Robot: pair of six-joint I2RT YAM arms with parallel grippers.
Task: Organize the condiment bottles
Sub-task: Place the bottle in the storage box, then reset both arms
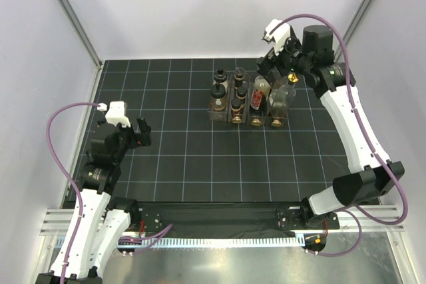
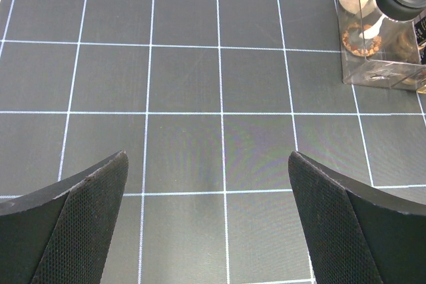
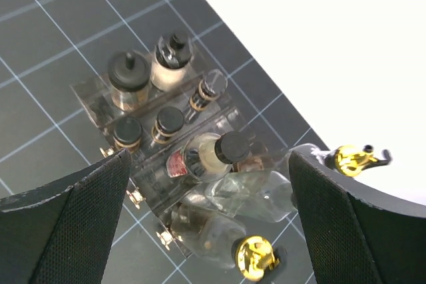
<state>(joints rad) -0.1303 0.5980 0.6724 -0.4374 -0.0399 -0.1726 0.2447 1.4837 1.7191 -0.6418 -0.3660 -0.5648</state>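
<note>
toward counter's [image 1: 173, 164] far-right corner: condiment bottles [image 1: 247, 98] in rack [image 1: 219, 115] | right claw [image 1: 278, 64] spread above | left claw [image 1: 141, 131] spread, left edge

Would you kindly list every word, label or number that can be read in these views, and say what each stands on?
None can be read.
The red label on the black-capped bottle in the rack carries marks, but they are too blurred to make out.
</note>
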